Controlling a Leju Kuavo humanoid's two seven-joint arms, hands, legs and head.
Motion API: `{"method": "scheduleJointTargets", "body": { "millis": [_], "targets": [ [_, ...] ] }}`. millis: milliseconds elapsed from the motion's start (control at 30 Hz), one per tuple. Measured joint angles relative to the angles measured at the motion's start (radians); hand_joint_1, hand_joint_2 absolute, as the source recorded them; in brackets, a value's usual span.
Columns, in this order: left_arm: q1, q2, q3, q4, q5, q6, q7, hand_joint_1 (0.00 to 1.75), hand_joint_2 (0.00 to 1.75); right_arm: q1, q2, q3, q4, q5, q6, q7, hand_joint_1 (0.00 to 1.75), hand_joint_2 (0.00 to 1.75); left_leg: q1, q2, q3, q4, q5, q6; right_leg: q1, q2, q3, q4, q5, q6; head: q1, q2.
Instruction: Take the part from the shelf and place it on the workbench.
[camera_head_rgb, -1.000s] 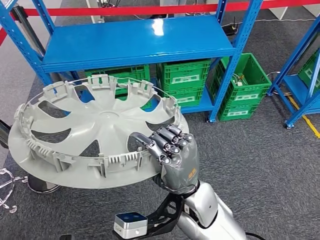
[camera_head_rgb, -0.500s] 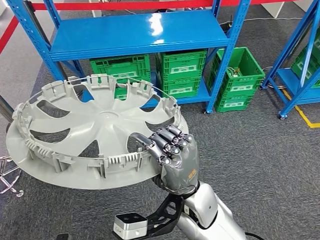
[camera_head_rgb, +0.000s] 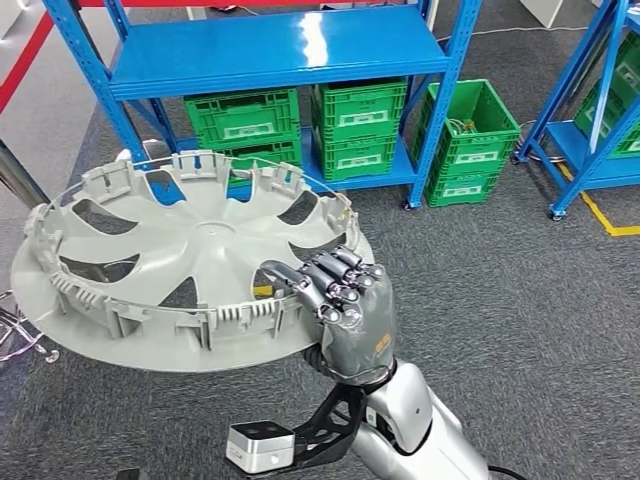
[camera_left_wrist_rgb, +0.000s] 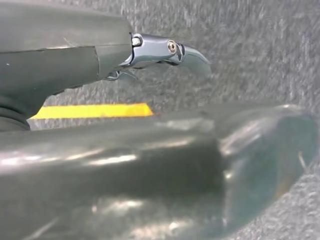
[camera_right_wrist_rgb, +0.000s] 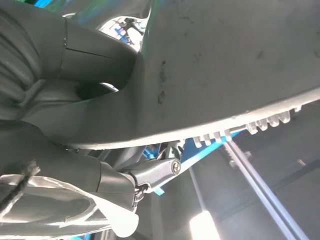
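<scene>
My right hand (camera_head_rgb: 353, 320) grips the part (camera_head_rgb: 181, 255), a grey spoked wheel cover with clipped rim, fingers (camera_head_rgb: 332, 280) curled over its near edge. My left hand (camera_left_wrist_rgb: 113, 165) blurs; I cannot tell its state.

Right hand (camera_head_rgb: 349, 318) fingers curled, gripping; left hand (camera_left_wrist_rgb: 113, 165) apparently slack.

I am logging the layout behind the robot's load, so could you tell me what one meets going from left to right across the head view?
Grey wheel cover → right hand gripping its rim → green crate on the floor → second blue shelf frame.
</scene>
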Motion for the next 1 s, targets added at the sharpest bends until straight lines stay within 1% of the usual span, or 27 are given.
{"method": "scheduleJointTargets", "body": {
  "millis": [33,67,100,167,200,233,267,300,333,367,400,433,467,500,533,567,600,633,700,733,767,800,867,900,933,967,1000],
  "targets": [
    [0.0,-0.001,-0.001,0.0,0.0,0.0,-0.001,0.0,0.0,-0.001,0.001,0.0,0.001,0.0,0.0,0.0,1.75,1.75,0.0,0.002,-0.009,-0.002,0.012,0.005,-0.002,0.001,-0.004,0.0,0.002,0.006,-0.001,0.0],
    [0.0,-0.001,-0.002,0.0,0.001,-0.001,-0.001,0.0,0.0,-0.002,0.001,0.0,0.002,0.0,0.0,-0.001,1.75,1.75,0.002,0.004,-0.019,-0.005,0.024,0.011,-0.003,0.003,-0.01,0.007,-0.014,0.012,0.0,0.0],
    [0.0,-0.002,-0.002,0.0,0.002,-0.002,-0.001,0.0,0.0,-0.003,0.001,0.0,0.002,-0.001,0.0,-0.001,1.75,1.75,0.005,0.007,-0.032,-0.009,0.039,0.017,-0.004,0.006,-0.021,0.03,-0.049,0.019,0.001,0.0],
    [-0.001,-0.002,-0.003,0.0,0.004,-0.003,-0.001,0.0,0.0,-0.004,0.001,0.0,0.004,-0.001,0.0,-0.001,1.75,1.75,0.007,0.009,-0.064,-0.008,0.065,0.023,-0.01,0.008,-0.047,0.131,-0.154,0.031,0.004,0.0],
    [-0.002,-0.002,-0.004,0.0,0.005,-0.003,-0.001,0.0,0.0,-0.004,0.001,0.001,0.005,-0.001,0.0,-0.001,1.75,1.75,0.007,0.01,-0.082,-0.008,0.079,0.023,-0.013,0.008,-0.059,0.196,-0.192,0.036,0.004,0.0],
    [-0.001,-0.002,-0.004,0.0,0.006,-0.003,-0.001,0.0,0.0,-0.004,0.001,0.001,0.007,-0.001,0.0,-0.001,1.75,1.75,0.007,0.011,-0.101,-0.007,0.093,0.021,-0.015,0.008,-0.061,0.249,-0.202,0.04,0.004,0.0],
    [-0.001,-0.002,-0.004,0.0,0.008,-0.004,0.0,0.0,0.0,-0.004,0.001,0.001,0.009,-0.001,0.0,-0.001,1.75,1.75,0.008,0.011,-0.12,-0.005,0.106,0.019,-0.017,0.008,-0.054,0.28,-0.184,0.042,0.004,0.0],
    [-0.001,-0.002,-0.004,0.0,0.01,-0.004,0.0,0.0,0.0,-0.004,0.001,0.001,0.012,-0.001,0.0,-0.001,1.75,1.75,0.008,0.012,-0.139,-0.004,0.118,0.015,-0.019,0.008,-0.034,0.282,-0.145,0.044,0.004,0.0],
    [-0.001,-0.002,-0.004,0.0,0.011,-0.004,0.001,0.0,0.0,-0.004,0.001,0.002,0.014,-0.001,0.0,-0.001,1.75,1.75,0.009,0.012,-0.156,-0.001,0.129,0.011,-0.021,0.008,0.0,0.253,-0.107,0.044,0.004,0.0],
    [-0.001,-0.002,-0.004,0.0,0.012,-0.004,0.002,0.0,0.0,-0.005,0.002,0.002,0.015,-0.001,0.0,0.0,1.75,1.75,0.009,0.012,-0.169,0.001,0.14,0.005,-0.022,0.008,0.054,0.195,-0.091,0.042,0.005,0.0],
    [-0.001,-0.002,-0.004,0.0,0.013,-0.004,0.004,0.0,0.0,-0.007,0.002,0.002,0.016,-0.001,0.0,0.0,1.75,1.75,0.008,0.012,-0.178,0.004,0.149,0.0,-0.021,0.008,0.117,0.114,-0.1,0.039,0.005,0.0],
    [-0.001,-0.002,-0.004,0.0,0.014,-0.003,0.004,0.0,0.0,-0.009,0.004,0.002,0.016,-0.001,0.0,0.0,1.75,1.75,0.007,0.011,-0.184,0.008,0.159,-0.006,-0.021,0.008,0.168,0.037,-0.127,0.035,0.005,0.0],
    [-0.002,-0.002,-0.004,0.0,0.015,-0.003,0.005,0.0,0.0,-0.012,0.006,0.002,0.017,-0.001,0.0,0.0,1.75,1.75,0.006,0.011,-0.19,0.009,0.17,-0.011,-0.018,0.009,0.203,-0.021,-0.154,0.03,0.005,0.0],
    [-0.002,-0.001,-0.005,0.0,0.016,-0.003,0.005,0.0,0.0,-0.014,0.007,0.002,0.017,-0.001,0.0,-0.001,1.75,1.75,0.007,0.012,-0.194,0.009,0.179,-0.017,-0.016,0.01,0.214,-0.052,-0.167,0.022,0.005,0.0],
    [-0.002,0.0,-0.005,0.0,0.016,-0.004,0.005,0.0,0.0,-0.015,0.008,0.003,0.018,-0.001,0.0,-0.001,1.75,1.75,0.01,0.011,-0.199,0.009,0.186,-0.023,-0.016,0.009,0.208,-0.059,-0.169,0.012,0.006,0.0],
    [-0.001,0.0,-0.005,0.0,0.016,-0.004,0.005,0.0,0.0,-0.015,0.009,0.003,0.019,-0.001,0.0,-0.001,1.75,1.75,0.013,0.011,-0.203,0.014,0.178,-0.029,-0.015,0.009,0.202,-0.058,-0.163,0.002,0.005,0.0],
    [0.002,0.001,-0.005,0.0,0.017,-0.007,0.006,0.0,0.0,-0.015,0.01,0.003,0.021,-0.001,0.0,-0.001,1.75,1.75,0.015,0.01,-0.209,0.034,0.151,-0.033,-0.015,0.007,0.197,-0.059,-0.156,-0.009,0.005,0.0],
    [0.004,0.001,-0.006,0.0,0.017,-0.01,0.005,0.0,0.0,-0.015,0.01,0.003,0.023,-0.001,0.0,-0.001,1.75,1.75,0.016,0.009,-0.22,0.074,0.109,-0.036,-0.014,0.006,0.191,-0.06,-0.148,-0.018,0.004,0.0],
    [0.007,0.001,-0.009,0.0,0.017,-0.02,0.005,0.0,0.0,-0.015,0.012,0.003,0.027,-0.001,0.0,-0.001,1.75,1.75,0.017,0.008,-0.253,0.203,0.021,-0.041,-0.008,0.004,0.182,-0.058,-0.135,-0.028,0.003,0.0],
    [0.007,0.002,-0.012,0.0,0.018,-0.024,0.004,0.0,0.0,-0.014,0.012,0.003,0.029,-0.001,0.0,-0.002,1.75,1.75,0.017,0.008,-0.265,0.26,0.001,-0.041,-0.005,0.003,0.178,-0.055,-0.129,-0.029,0.003,0.0],
    [0.007,0.003,-0.015,0.0,0.018,-0.027,0.003,0.0,0.0,-0.014,0.012,0.003,0.031,-0.001,0.0,-0.002,1.75,1.75,0.016,0.007,-0.264,0.289,0.002,-0.04,-0.002,0.004,0.173,-0.052,-0.125,-0.03,0.003,0.0],
    [0.007,0.004,-0.017,0.0,0.019,-0.03,0.003,0.0,0.0,-0.014,0.012,0.003,0.032,-0.001,0.0,-0.002,1.75,1.75,0.015,0.006,-0.245,0.277,0.021,-0.036,0.0,0.004,0.168,-0.048,-0.122,-0.03,0.003,0.0],
    [0.008,0.005,-0.02,0.0,0.019,-0.033,0.002,0.0,0.0,-0.014,0.013,0.003,0.034,-0.002,0.0,-0.002,1.75,1.75,0.009,0.003,-0.173,0.17,0.073,-0.018,0.004,0.005,0.162,-0.04,-0.122,-0.029,0.003,0.0],
    [0.009,0.007,-0.021,0.0,0.019,-0.033,0.002,0.0,0.0,-0.015,0.014,0.003,0.035,-0.002,0.0,-0.002,1.75,1.75,0.006,0.001,-0.14,0.113,0.089,-0.008,0.007,0.005,0.159,-0.036,-0.124,-0.028,0.004,0.0],
    [0.009,0.009,-0.021,0.001,0.019,-0.033,0.001,0.0,0.0,-0.016,0.016,0.004,0.035,-0.002,0.0,-0.002,1.75,1.75,0.003,0.0,-0.119,0.075,0.095,0.0,0.008,0.005,0.155,-0.033,-0.124,-0.024,0.004,0.0],
    [0.009,0.011,-0.022,0.001,0.02,-0.033,0.0,0.0,0.0,-0.017,0.017,0.004,0.036,-0.002,0.0,-0.002,1.75,1.75,0.001,0.0,-0.111,0.056,0.094,0.006,0.007,0.004,0.151,-0.032,-0.123,-0.02,0.004,0.0],
    [0.009,0.012,-0.022,0.001,0.02,-0.033,0.0,0.0,0.0,-0.018,0.018,0.004,0.037,-0.002,0.0,-0.002,1.75,1.75,-0.001,0.0,-0.109,0.048,0.095,0.008,0.007,0.004,0.148,-0.031,-0.12,-0.015,0.004,0.0]
  ]
}}
